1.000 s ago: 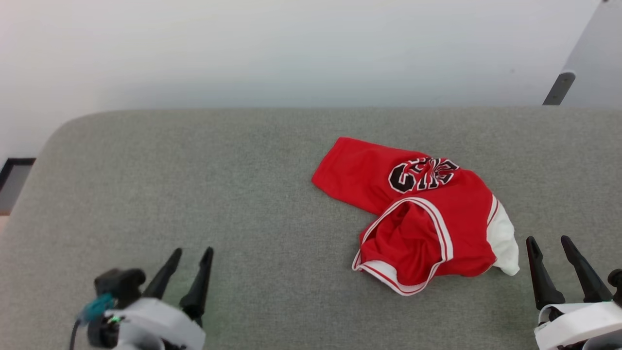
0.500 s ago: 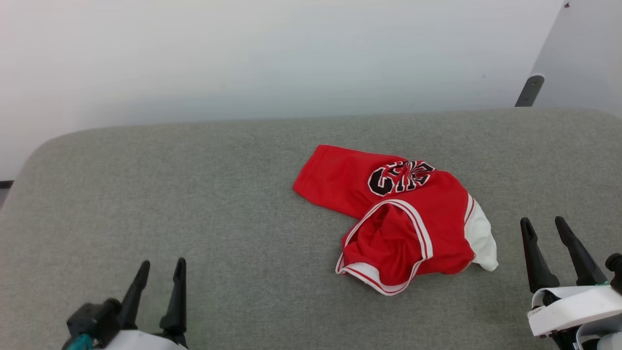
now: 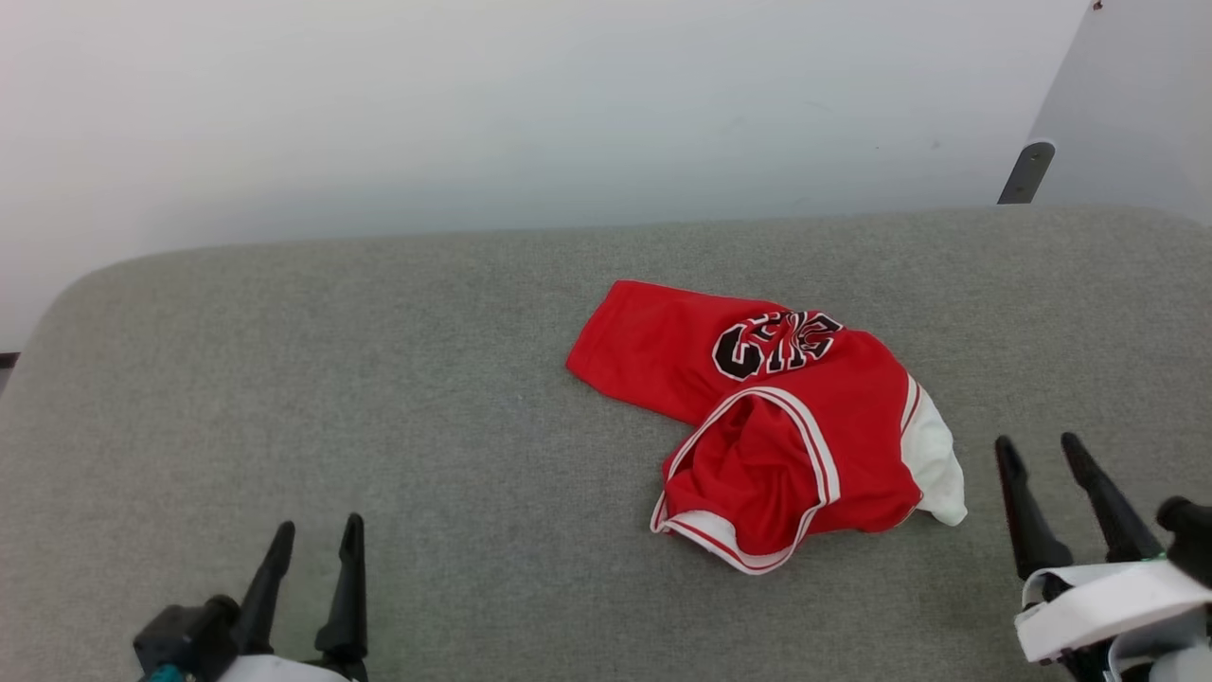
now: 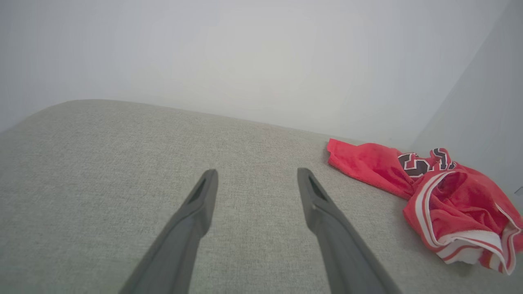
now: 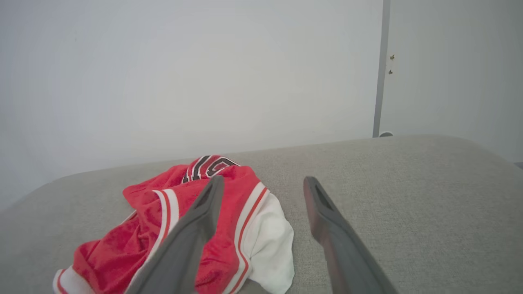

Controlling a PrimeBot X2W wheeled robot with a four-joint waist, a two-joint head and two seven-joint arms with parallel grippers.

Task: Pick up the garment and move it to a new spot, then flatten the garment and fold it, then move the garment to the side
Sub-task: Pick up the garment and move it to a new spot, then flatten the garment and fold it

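The garment [image 3: 776,417], a red jersey with white-striped trim, black lettering and a white fabric part, lies crumpled on the grey cushioned surface [image 3: 426,398], right of centre. It also lies at the right of the left wrist view [image 4: 441,196] and at the lower left of the right wrist view [image 5: 184,220]. My left gripper [image 3: 317,535] stands open at the lower left, far from the garment, with nothing between its fingers. My right gripper [image 3: 1037,445] stands open at the lower right, just right of the garment's white part, holding nothing.
A pale wall [image 3: 568,114] runs behind the surface. A grey panel with a dark bracket [image 3: 1027,170] stands at the far right corner. The surface's rounded left edge [image 3: 38,332] drops off at the left.
The head camera has shifted, so the whole picture moved. My left gripper has drawn back lower in the picture; both grippers stay open and the garment lies as before.
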